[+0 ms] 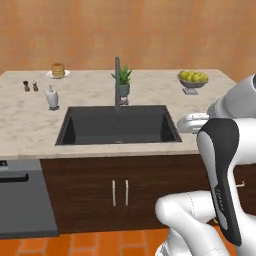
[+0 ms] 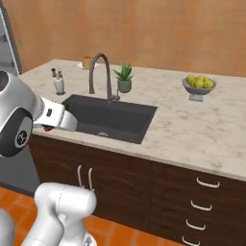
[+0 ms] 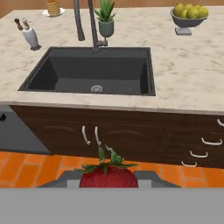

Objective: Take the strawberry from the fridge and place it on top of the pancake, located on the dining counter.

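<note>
At the bottom centre of the hand view, the gripper (image 3: 108,178) pinches a red strawberry (image 3: 108,175), leafy green top up, between its two dark fingers (image 3: 151,177). Ahead lies the dining counter (image 3: 183,70), its pale marbled top holding a black sink (image 3: 94,72) at mid-frame. The pancake (image 3: 53,7) sits on a white plate at the upper left of the frame, well apart from the berry. A potted plant (image 3: 105,17) stands behind the tap (image 3: 85,22), and a bowl of yellow-green fruit (image 3: 189,13) occupies the upper right.
</note>
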You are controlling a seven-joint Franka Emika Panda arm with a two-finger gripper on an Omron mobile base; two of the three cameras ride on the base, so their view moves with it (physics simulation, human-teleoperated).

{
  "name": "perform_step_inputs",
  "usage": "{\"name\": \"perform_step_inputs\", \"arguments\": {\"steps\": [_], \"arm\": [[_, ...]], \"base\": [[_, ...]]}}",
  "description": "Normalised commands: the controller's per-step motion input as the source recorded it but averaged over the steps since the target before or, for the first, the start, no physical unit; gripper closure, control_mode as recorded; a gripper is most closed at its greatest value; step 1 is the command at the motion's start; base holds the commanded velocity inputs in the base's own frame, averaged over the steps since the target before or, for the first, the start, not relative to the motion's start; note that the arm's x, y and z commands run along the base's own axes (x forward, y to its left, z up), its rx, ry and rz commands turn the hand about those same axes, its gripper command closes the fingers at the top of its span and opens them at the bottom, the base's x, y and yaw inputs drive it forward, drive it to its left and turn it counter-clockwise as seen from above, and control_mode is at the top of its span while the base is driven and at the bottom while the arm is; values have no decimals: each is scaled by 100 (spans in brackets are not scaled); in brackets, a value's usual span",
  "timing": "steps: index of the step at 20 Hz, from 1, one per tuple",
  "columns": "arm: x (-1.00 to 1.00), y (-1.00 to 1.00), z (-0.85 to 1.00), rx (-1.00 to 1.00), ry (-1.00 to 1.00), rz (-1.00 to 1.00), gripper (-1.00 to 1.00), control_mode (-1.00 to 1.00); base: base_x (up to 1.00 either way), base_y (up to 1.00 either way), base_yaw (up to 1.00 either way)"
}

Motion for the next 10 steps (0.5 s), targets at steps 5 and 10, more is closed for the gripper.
{"name": "perform_step_inputs", "arguments": {"steps": [5, 10], "arm": [[0, 0, 0, 0, 0, 0, 100, 100], [0, 0, 0, 0, 0, 0, 100, 100]], "base": [[-13, -100, 9], [-9, -100, 10]]}}
